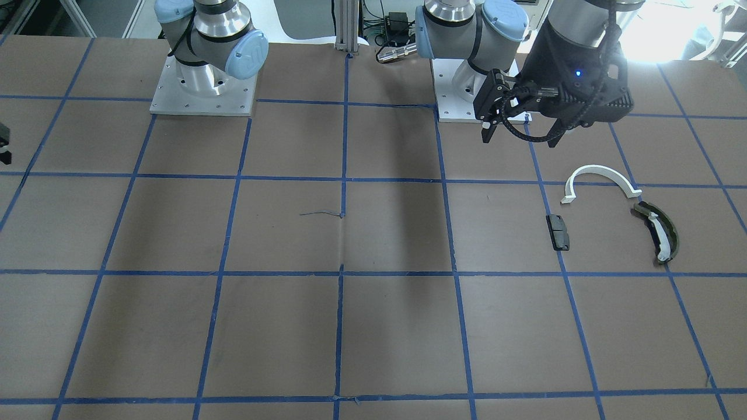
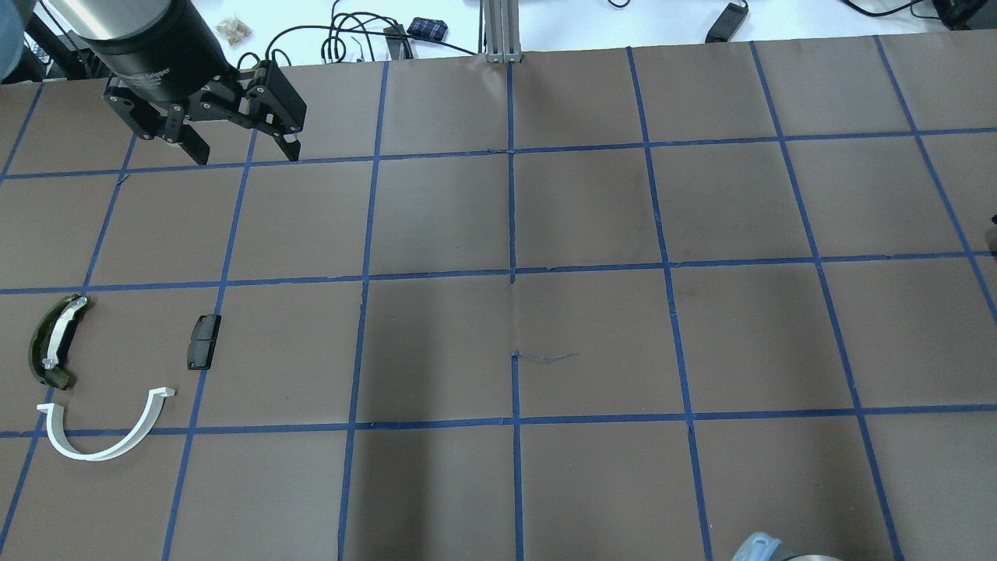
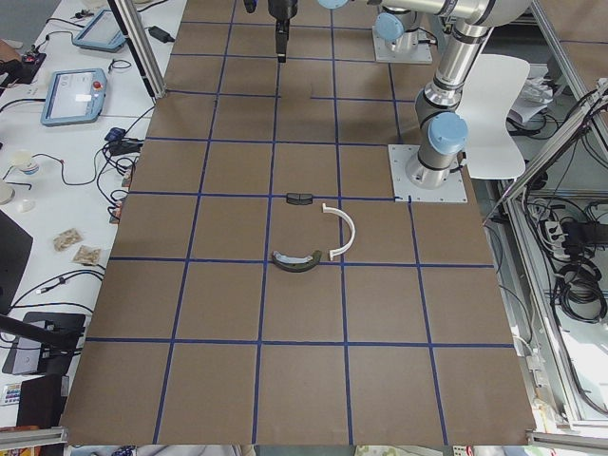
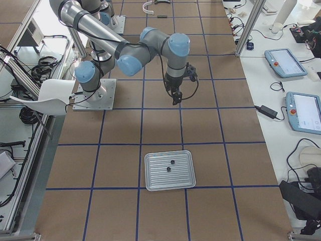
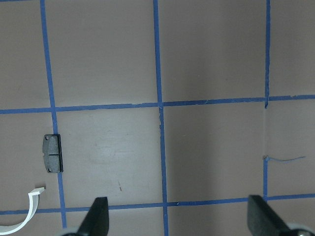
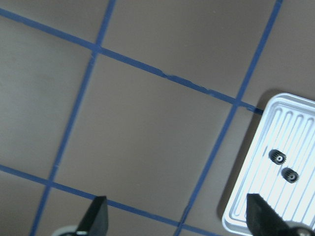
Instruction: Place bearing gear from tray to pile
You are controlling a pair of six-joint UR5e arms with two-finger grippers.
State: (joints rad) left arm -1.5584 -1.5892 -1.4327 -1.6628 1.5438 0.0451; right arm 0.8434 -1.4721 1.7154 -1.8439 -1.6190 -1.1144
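Two small dark bearing gears (image 6: 278, 157) (image 6: 291, 174) lie in the ribbed metal tray (image 6: 256, 196), also seen in the exterior right view (image 4: 150, 175). My right gripper (image 6: 177, 219) is open and empty, hovering over bare table beside the tray, apart from it. The pile lies on the table's other end: a white half-ring arc (image 2: 109, 436), a dark olive curved piece (image 2: 51, 347) and a black block (image 2: 204, 341). My left gripper (image 2: 237, 144) is open and empty, held high beyond the pile, also in the front view (image 1: 519, 122).
The table is brown with a blue tape grid. Both arm bases (image 1: 204, 87) (image 1: 467, 93) stand on the robot's edge. Cables and a post (image 2: 498, 31) lie past the far edge. Pendants (image 4: 286, 63) sit on a side bench.
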